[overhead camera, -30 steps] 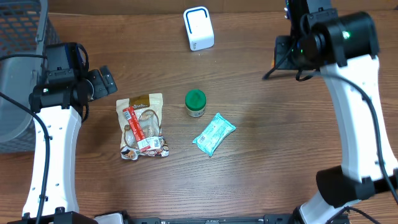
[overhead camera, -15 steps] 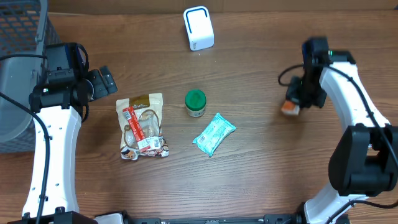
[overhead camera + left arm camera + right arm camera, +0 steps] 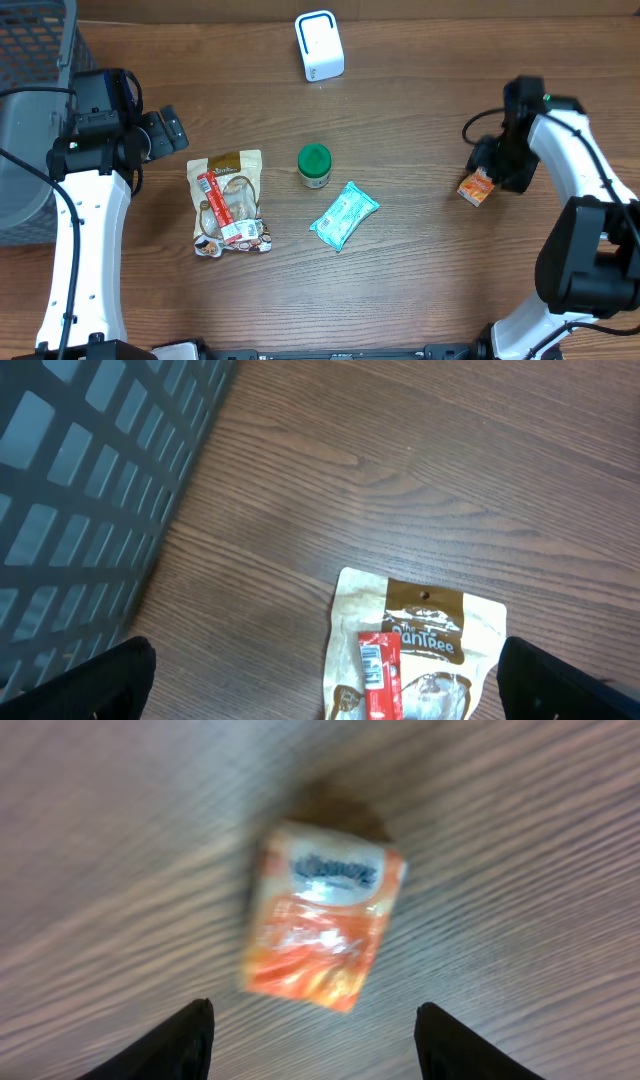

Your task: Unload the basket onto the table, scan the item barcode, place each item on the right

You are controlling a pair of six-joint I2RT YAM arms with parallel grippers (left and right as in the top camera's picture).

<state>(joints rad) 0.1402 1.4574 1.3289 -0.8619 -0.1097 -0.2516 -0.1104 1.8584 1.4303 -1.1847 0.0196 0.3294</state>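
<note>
An orange tissue pack [image 3: 476,188] lies flat on the wooden table at the right. My right gripper [image 3: 492,165] hovers just over it. In the right wrist view the pack [image 3: 325,925] is blurred and sits beyond the tips of my right gripper [image 3: 315,1020]. That gripper is open with nothing between its fingers. A white box-shaped scanner [image 3: 319,45] stands at the back centre. My left gripper [image 3: 170,130] is wide open above bare table at the left. In the left wrist view it [image 3: 325,660] straddles the top of a tan snack bag [image 3: 420,630].
The tan snack bag [image 3: 230,200] carries a red barcode strip. A green-lidded jar [image 3: 314,165] and a teal packet [image 3: 344,215] lie mid-table. A grey mesh basket [image 3: 30,60] fills the back left corner, close beside the left arm, and also shows as the basket wall [image 3: 80,490].
The right arm came down from the back right to the table with the orange pack. Its jaws have opened and the pack now lies free. The left arm has not moved.
</note>
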